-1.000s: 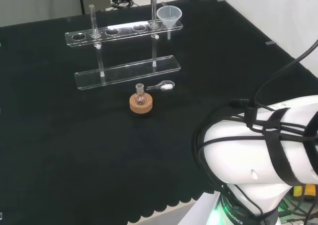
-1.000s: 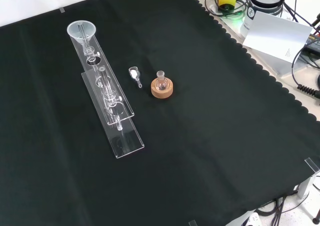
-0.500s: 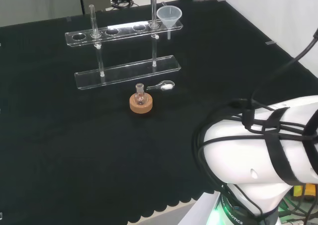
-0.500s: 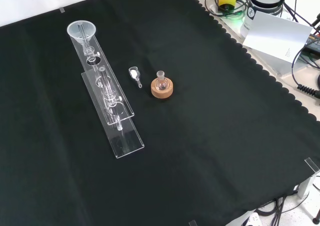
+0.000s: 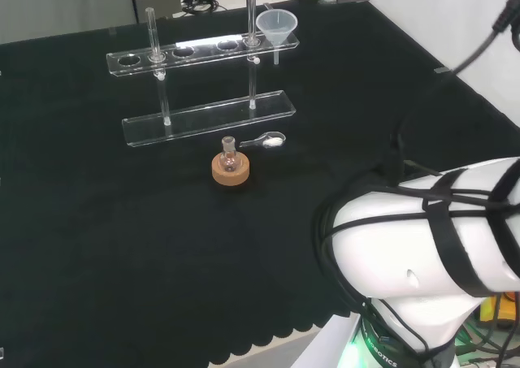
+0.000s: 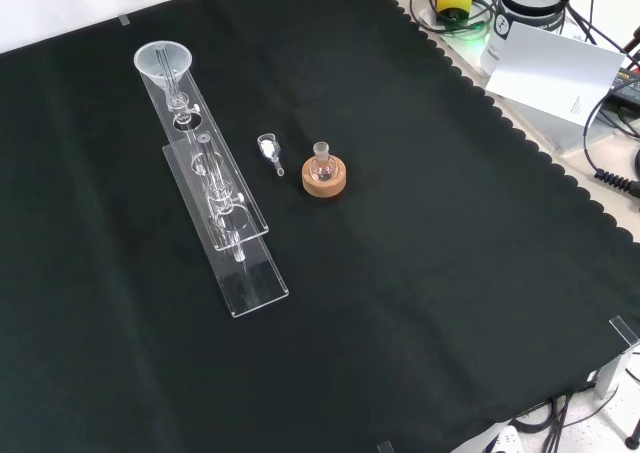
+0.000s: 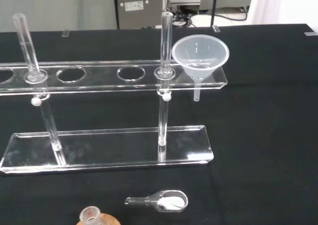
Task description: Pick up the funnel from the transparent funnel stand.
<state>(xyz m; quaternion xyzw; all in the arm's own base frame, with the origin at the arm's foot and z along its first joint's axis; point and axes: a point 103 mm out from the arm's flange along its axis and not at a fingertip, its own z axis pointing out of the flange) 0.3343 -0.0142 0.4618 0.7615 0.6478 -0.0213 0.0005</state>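
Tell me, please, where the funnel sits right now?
In the head view, the funnel sits in the right end hole of the stand, beside an upright rod.

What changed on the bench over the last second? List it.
Only the arm's big white link in the head view shifted slightly. The clear plastic funnel sits as before in the transparent funnel stand, and the small flask on its cork ring and the glass scoop have not moved.

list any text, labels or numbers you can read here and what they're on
None can be read.
White label on the grey cabinet behind the bench: print too small to read.
White card beside the cloth: a small mark, too small to read.
The funnel, funnel stand, spoon and flask on its cork ring: no markings visible.
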